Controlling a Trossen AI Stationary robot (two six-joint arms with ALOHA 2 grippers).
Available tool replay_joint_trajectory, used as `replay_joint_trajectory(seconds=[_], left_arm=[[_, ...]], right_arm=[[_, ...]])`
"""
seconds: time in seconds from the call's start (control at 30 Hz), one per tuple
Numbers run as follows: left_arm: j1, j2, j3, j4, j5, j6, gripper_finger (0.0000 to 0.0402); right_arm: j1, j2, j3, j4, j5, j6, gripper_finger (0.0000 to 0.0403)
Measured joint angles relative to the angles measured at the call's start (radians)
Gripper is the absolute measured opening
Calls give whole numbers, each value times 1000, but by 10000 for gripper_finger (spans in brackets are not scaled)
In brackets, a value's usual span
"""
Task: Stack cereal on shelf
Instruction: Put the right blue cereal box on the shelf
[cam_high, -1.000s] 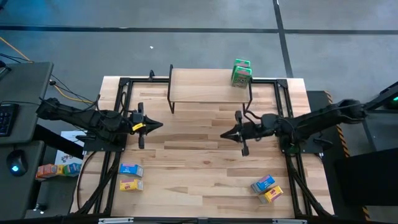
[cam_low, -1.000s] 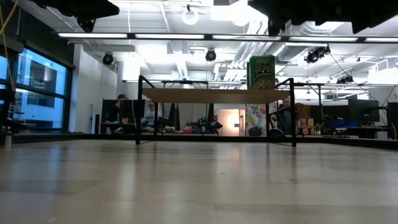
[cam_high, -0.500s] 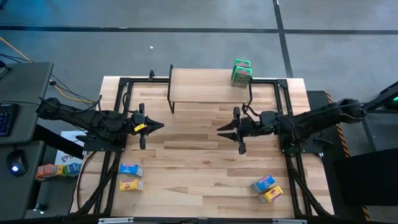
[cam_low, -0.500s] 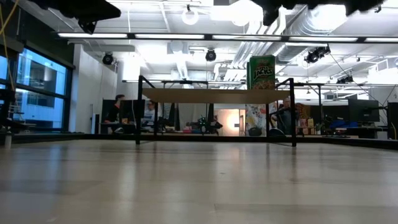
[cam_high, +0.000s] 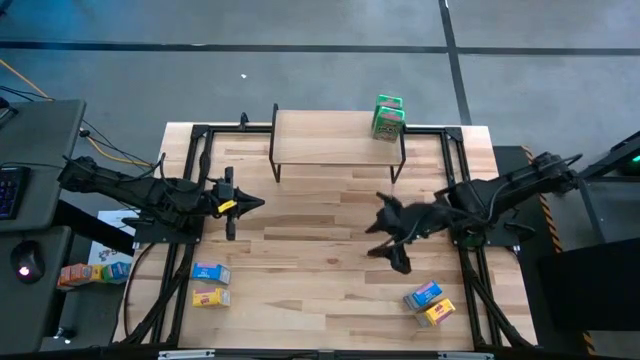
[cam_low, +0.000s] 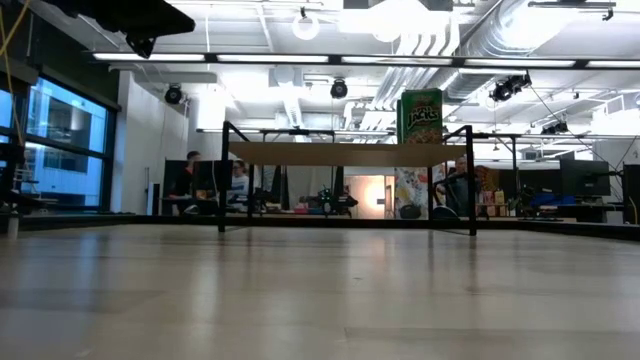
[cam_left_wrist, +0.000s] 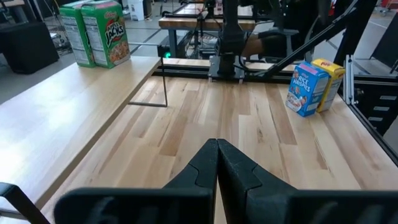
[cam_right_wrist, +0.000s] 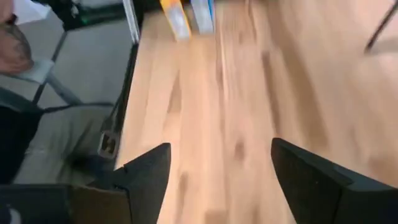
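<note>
On the shelf (cam_high: 338, 137), two green cereal boxes (cam_high: 388, 117) stand at its right end. Right gripper (cam_high: 385, 238) hovers empty with jaws apart; next it likely needs the blue box (cam_high: 422, 296). Left gripper (cam_high: 252, 204) waits closed.

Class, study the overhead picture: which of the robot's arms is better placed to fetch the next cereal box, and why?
Probably the right. The right gripper is open and angled toward the blue and yellow boxes near it. The left gripper is shut and points away from its own pair of boxes.
</note>
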Motion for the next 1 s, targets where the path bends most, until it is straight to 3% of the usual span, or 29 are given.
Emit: replay_joint_trajectory(seconds=[0.3, 0.6, 0.77, 1.0], left_arm=[[0, 43, 0, -2, 0, -17, 0], [0, 88, 0, -22, 0, -65, 0], [-1, 113, 0, -36, 1, -97, 0], [-1, 145, 0, -34, 0, -96, 0]], right_arm=[[154, 173, 248, -345, -65, 348, 268], [270, 502, 624, -893, -66, 282, 268], [312, 581, 619, -854, -67, 248, 268], [327, 649, 604, -868, -158, 260, 268]])
